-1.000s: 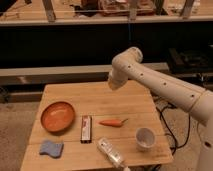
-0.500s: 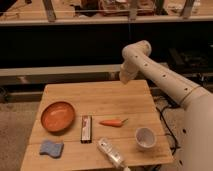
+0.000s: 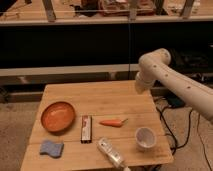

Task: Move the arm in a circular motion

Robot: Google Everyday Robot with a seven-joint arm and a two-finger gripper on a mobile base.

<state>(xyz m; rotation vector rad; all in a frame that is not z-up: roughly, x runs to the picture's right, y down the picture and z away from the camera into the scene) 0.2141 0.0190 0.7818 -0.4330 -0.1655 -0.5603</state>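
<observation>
Circling is judged in hand: the large cream-white tubular arm [image 3: 172,84] is bent over the far right edge of the wooden table [image 3: 100,102], the gripper [image 3: 141,87] at its lowered tip, its state impossible to tell. Next, a smooth curved sweep is called for.

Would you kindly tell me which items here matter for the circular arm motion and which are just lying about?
Job: the arm, near a far corner of the table; its gripper is in view.
Lying about: orange bowl, dark bar, carrot, white cup, blue sponge, clear bottle.
</observation>
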